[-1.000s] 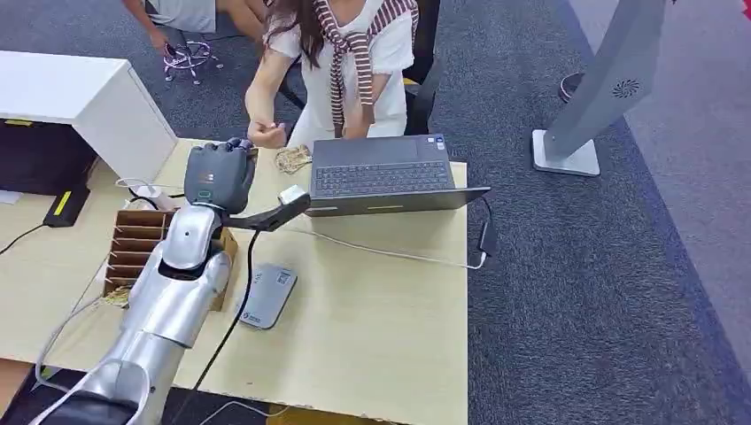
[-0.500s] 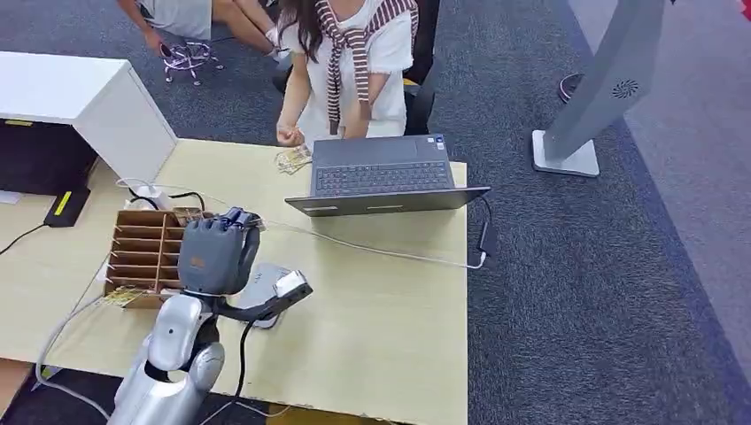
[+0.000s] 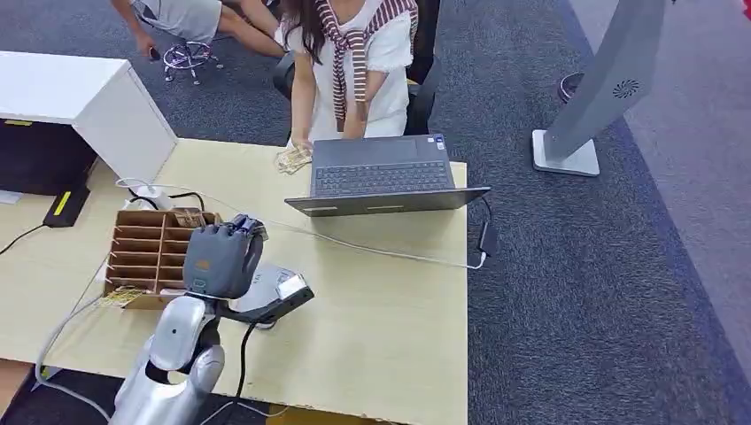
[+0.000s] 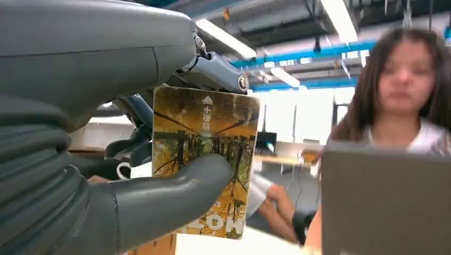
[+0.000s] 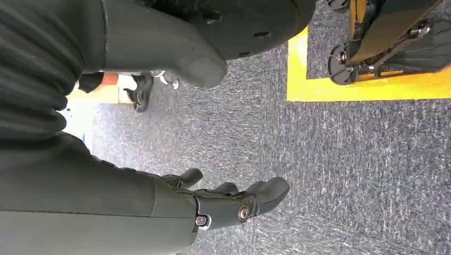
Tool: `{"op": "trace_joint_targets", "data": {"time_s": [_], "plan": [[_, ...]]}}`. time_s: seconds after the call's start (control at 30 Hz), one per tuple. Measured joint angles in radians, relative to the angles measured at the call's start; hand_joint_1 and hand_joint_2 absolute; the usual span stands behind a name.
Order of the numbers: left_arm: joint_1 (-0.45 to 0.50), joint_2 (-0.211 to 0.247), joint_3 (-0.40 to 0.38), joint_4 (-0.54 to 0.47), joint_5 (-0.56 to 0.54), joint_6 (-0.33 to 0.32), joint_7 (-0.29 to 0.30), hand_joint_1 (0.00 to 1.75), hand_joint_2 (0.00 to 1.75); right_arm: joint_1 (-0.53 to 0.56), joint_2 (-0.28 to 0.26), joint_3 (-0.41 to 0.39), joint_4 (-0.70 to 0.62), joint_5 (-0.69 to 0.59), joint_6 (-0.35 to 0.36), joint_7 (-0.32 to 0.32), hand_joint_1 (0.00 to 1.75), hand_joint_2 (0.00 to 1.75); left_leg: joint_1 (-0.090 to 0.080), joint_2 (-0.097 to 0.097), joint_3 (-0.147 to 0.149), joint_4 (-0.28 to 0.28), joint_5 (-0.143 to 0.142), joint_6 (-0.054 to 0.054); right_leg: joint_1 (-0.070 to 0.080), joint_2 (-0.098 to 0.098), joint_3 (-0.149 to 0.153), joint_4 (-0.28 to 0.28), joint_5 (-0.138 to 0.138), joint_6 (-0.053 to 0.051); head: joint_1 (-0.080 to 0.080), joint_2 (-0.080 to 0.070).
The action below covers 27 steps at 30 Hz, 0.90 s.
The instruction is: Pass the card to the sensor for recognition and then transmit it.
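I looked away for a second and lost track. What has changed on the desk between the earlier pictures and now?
The left hand drew back from near the laptop toward the robot and now hangs over the grey sensor, gripping the card. The person's hand dropped from mid-air to the desk edge beside the laptop. The laptop, sensor and wooden organiser stayed put.

The head view looks down on the table (image 3: 381,301) from high up. The left wrist view faces the same laptop (image 3: 383,173) close up. The right wrist view faces the carpet (image 5: 345,175).
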<state>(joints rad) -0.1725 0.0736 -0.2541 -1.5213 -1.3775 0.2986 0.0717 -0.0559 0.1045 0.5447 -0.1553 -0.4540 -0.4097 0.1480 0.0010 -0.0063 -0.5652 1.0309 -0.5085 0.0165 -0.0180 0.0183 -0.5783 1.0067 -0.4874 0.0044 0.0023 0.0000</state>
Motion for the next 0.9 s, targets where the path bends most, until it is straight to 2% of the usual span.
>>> {"op": "trace_joint_targets", "data": {"time_s": [0.2,0.4,0.9], "plan": [[-0.030,-0.001,-0.020,0.098,-0.033,-0.157,0.058,1.75,1.75,0.000,-0.005,0.000,0.002,-0.004,0.019,0.008,0.00,1.75,0.000,0.000,0.000,0.000,0.000,0.000,0.000,0.000,0.000,0.000,0.000,0.000,0.000,0.000],[-0.050,-0.001,-0.051,0.187,-0.029,-0.191,0.067,1.75,1.75,0.000,-0.006,0.000,0.003,-0.004,0.020,0.017,0.00,1.75,0.000,0.000,0.000,0.000,0.000,0.000,0.000,0.000,0.000,0.000,0.000,0.000,0.000,0.000],[-0.085,0.003,-0.078,0.266,-0.001,-0.249,0.069,1.75,1.75,0.000,-0.008,0.000,0.005,-0.004,0.029,0.016,0.00,1.75,0.000,0.000,0.001,0.000,0.000,0.000,0.000,-0.001,0.001,0.000,0.000,0.000,0.000,0.000]]}}
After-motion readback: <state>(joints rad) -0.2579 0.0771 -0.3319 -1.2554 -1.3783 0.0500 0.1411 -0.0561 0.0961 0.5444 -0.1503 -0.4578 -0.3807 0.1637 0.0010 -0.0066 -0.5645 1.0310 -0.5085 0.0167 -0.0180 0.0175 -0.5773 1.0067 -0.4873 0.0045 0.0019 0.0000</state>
